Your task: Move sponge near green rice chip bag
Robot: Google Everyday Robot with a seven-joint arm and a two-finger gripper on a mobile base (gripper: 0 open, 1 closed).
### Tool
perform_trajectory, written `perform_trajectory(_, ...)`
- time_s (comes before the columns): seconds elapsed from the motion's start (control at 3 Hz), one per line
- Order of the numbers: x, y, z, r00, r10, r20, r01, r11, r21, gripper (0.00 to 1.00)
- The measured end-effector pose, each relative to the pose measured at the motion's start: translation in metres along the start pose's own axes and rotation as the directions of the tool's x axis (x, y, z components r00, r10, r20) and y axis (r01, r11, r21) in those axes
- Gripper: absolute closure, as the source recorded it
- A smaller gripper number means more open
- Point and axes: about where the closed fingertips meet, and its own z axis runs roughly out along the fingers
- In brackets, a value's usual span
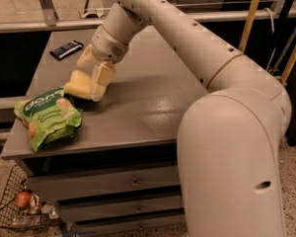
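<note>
The pale yellow sponge (78, 85) is loose between the fingers of my gripper (92, 81), low over the grey table (153, 102). The gripper is open around the sponge, with one finger (101, 81) in front of it and the other behind. The bright green rice chip bag (48, 116) lies flat near the table's front left corner, just below and left of the sponge. The sponge's left end is close to the bag's top edge. I cannot tell whether the sponge touches the table.
A small dark blue wrapped bar (66, 49) lies at the table's back left. Drawers (133, 182) sit under the tabletop. A wire basket (19, 206) with an apple and wrappers stands on the floor at lower left. My arm (222, 83) spans the right side.
</note>
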Motion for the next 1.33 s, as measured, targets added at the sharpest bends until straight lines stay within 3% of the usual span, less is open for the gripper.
perform_trajectory(0.33,0.000,0.000,0.000,1.000,0.000,0.000,0.000,1.0000,0.000,0.00)
perform_trajectory(0.67,0.005,0.008,-0.005,0.999,0.042,-0.032,-0.041,0.9989,0.023,0.00)
perform_trajectory(1.0,0.013,0.037,-0.033,0.986,0.143,-0.082,-0.133,0.9840,0.119,0.00)
perform_trajectory(1.33,0.027,0.097,-0.059,0.953,0.269,-0.141,-0.235,0.9469,0.219,0.00)
